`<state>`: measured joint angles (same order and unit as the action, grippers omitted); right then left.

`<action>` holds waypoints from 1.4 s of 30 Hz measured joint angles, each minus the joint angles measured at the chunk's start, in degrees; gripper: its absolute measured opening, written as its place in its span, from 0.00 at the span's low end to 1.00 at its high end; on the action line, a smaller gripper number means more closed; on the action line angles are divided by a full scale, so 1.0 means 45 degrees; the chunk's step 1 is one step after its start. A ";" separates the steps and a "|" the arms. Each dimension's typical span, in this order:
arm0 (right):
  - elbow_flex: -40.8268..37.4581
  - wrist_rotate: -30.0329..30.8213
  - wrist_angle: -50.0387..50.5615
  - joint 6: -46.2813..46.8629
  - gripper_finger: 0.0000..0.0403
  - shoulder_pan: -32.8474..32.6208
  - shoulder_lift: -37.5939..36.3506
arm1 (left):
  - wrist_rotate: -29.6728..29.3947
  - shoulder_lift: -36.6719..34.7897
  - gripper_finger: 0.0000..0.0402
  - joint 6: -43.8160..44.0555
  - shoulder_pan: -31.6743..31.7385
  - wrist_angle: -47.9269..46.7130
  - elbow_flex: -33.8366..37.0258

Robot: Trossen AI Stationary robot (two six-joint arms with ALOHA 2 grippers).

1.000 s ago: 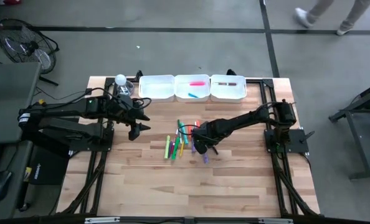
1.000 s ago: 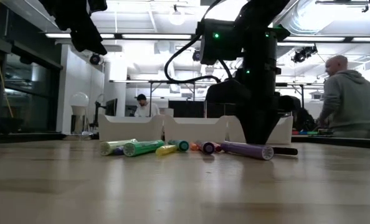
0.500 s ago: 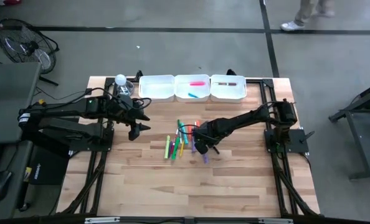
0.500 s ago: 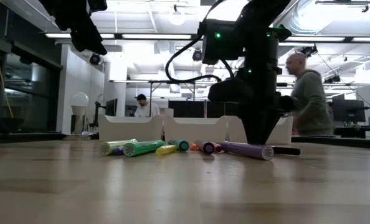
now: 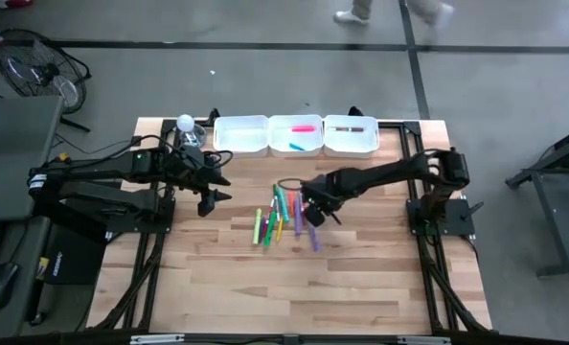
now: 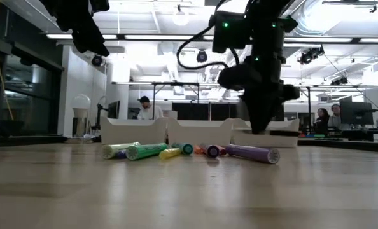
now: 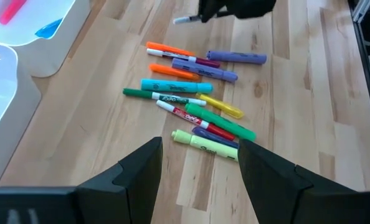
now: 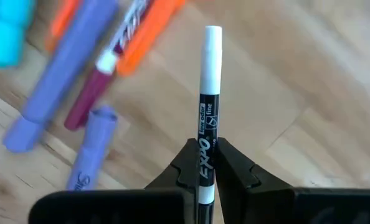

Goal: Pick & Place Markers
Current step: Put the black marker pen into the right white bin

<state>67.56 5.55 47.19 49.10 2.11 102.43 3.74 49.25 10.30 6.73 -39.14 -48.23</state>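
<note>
Pinching black-and-white marker (image 8: 207,118) in right gripper (image 8: 205,163) fingers, low on barrel; slip or swing risk over desk (image 5: 380,278). Left gripper (image 7: 199,168) half open, empty.

Three white trays (image 5: 295,135) stand in a row at the wooden table's (image 5: 361,278) far edge; a fan (image 5: 35,62) sits on the floor.

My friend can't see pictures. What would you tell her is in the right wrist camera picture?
The right tool is shut on a thin black-and-white marker marked EXPO, which points away from the camera above the wooden table. Behind it lie blurry purple markers, an orange marker and a bit of a blue marker.
</note>
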 joint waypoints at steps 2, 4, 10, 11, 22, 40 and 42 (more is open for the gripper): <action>0.0003 0.0116 0.0251 -0.0399 0.05 0.0283 -0.0267 | -0.0048 0.0002 0.51 0.0001 -0.0001 0.0001 0.0000; 0.0003 0.0256 0.0498 -0.0898 0.05 0.0629 -0.0510 | -0.0063 0.0000 0.51 0.0008 0.0003 0.0008 0.0000; 0.0013 0.0610 0.1080 -0.2565 0.05 0.2003 -0.1154 | -0.0385 0.0000 0.51 0.0117 0.0000 0.0022 0.0000; 0.0013 0.0633 0.1104 -0.2870 0.05 0.2259 -0.1265 | -0.0390 0.0002 0.51 0.0144 0.0003 0.0034 0.0000; 0.0028 0.0670 0.1061 -0.6536 0.05 0.5482 -0.2176 | -0.1000 0.0000 0.51 0.1044 0.0003 0.0069 0.0000; 0.0047 -0.0560 -0.1657 -1.4428 0.06 0.9230 -0.2114 | -0.2233 0.0002 0.51 0.3043 0.0003 0.0088 0.0005; 0.0047 -0.0563 -0.1851 -1.5347 0.06 0.9441 -0.2094 | -0.2384 0.0000 0.51 0.3231 0.0003 0.0093 0.0005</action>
<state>67.77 3.01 38.86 -19.96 44.59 93.01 -6.99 49.25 24.84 6.74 -38.72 -48.21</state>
